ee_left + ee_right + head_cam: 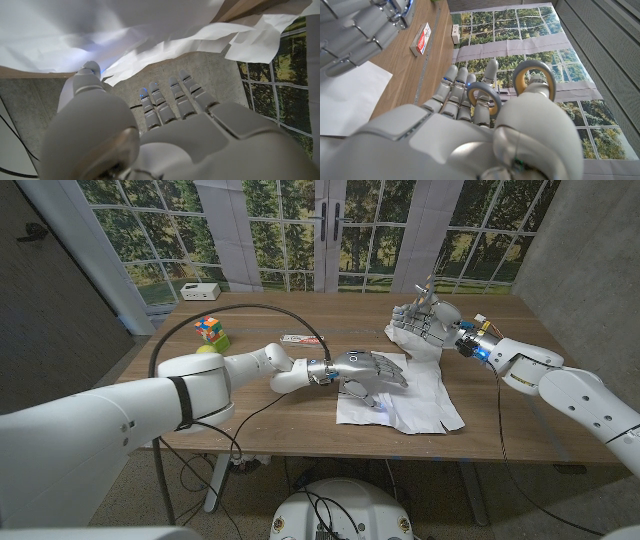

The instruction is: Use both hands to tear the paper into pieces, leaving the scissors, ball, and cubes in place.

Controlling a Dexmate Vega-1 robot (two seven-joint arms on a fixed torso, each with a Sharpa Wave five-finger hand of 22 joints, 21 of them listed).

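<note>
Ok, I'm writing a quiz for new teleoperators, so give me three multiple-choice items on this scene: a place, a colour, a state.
1. Where is the multicoloured puzzle cube?
A. On the white sheet of paper
B. On the wooden table's left part, apart from the paper
C. In the right robot hand

2. What colour lines the grey ring handles of the scissors?
A. Red
B. Purple
C. Yellow

3. What is the right robot hand doing?
A. Holding the scissors up above the table
B. Pressing on the paper
C. Gripping a ball

Answers:
1 B: in the head view the cube stands on the table, well left of the white sheet of paper.
2 C: the right wrist view shows yellow inner rims.
3 A: its fingers pass through the handles; the left robot hand is the one on the paper.
</note>
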